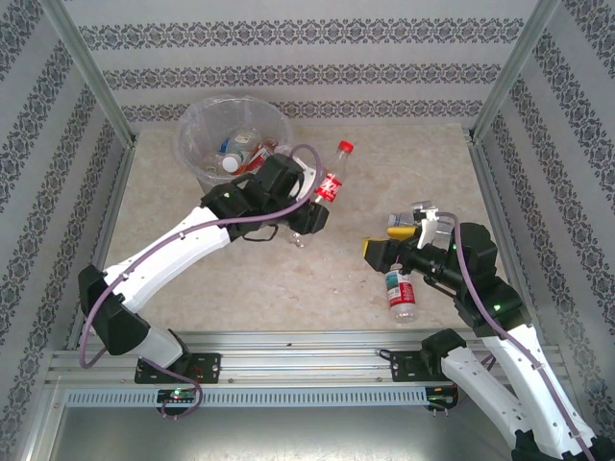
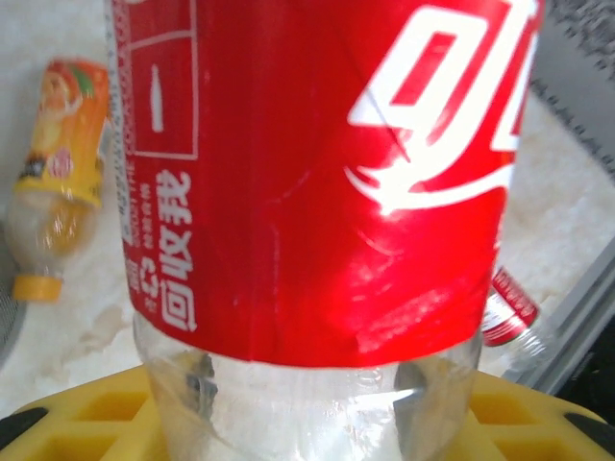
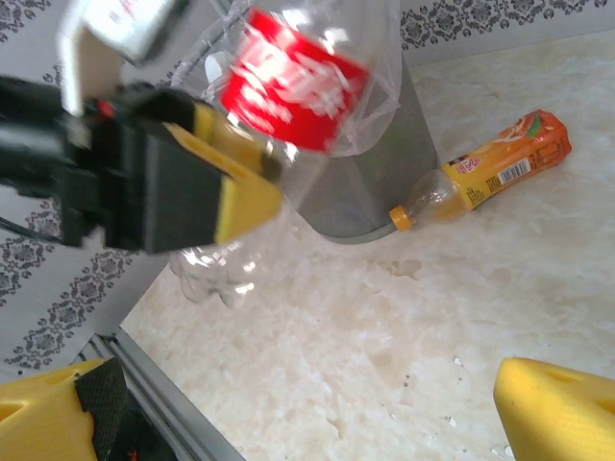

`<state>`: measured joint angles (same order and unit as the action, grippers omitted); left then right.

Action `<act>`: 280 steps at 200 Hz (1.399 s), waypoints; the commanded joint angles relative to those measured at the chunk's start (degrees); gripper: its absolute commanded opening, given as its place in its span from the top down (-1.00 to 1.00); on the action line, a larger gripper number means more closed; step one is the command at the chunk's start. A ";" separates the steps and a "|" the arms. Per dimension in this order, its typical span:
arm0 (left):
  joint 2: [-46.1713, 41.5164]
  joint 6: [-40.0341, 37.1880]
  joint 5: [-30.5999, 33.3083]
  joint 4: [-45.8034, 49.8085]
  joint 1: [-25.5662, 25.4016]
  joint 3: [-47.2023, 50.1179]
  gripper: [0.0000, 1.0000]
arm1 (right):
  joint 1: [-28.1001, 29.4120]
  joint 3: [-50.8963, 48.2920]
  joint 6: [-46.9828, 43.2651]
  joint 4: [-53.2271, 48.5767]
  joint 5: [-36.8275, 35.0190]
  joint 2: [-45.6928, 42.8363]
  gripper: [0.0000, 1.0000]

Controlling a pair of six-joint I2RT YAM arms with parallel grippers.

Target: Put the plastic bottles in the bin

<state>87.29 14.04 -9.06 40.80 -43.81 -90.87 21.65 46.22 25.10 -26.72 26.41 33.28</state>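
Note:
My left gripper (image 1: 309, 219) is shut on the lower body of a clear bottle with a red label (image 1: 329, 184) and red cap, held tilted above the table just right of the bin (image 1: 197, 144). That bottle (image 2: 317, 192) looms close in the left wrist view, between yellow fingers (image 2: 86, 413). The grey bin, lined with clear plastic, holds several bottles. An orange bottle (image 3: 504, 168) lies on its side against the bin (image 3: 384, 182). My right gripper (image 1: 389, 238) is open with nothing between its fingers, high above the table, where a red-labelled bottle (image 1: 401, 293) lies.
Aluminium frame rails (image 1: 307, 346) run along the table's near edge, and patterned walls enclose the other sides. Bare marble tabletop (image 1: 413, 163) stretches right of the bin. In the right wrist view the left arm's gripper (image 3: 231, 187) hangs close ahead on the left.

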 commanded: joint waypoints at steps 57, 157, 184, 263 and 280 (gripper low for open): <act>7.28 -8.49 6.23 15.86 6.75 -25.61 -0.02 | 0.70 1.95 -0.48 1.67 1.37 0.03 -0.96; 11.15 -13.84 15.33 23.58 23.55 -34.46 -0.03 | 0.75 2.12 -0.85 1.22 1.01 0.81 -0.96; 11.93 -14.34 14.69 23.17 27.65 -34.73 -0.03 | 0.76 2.12 -0.84 1.14 1.00 0.91 -0.96; 17.85 -16.22 12.28 20.80 33.99 -34.90 -0.05 | 0.76 1.59 -0.14 1.78 0.91 1.33 -0.96; 18.87 -16.24 11.81 21.19 34.49 -34.99 -0.09 | 0.79 1.60 -0.37 1.59 0.66 1.48 -0.96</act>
<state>105.30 -0.91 3.92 62.54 -10.70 -124.16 21.65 46.76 25.12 -26.35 26.61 34.41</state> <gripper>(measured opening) 0.533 0.982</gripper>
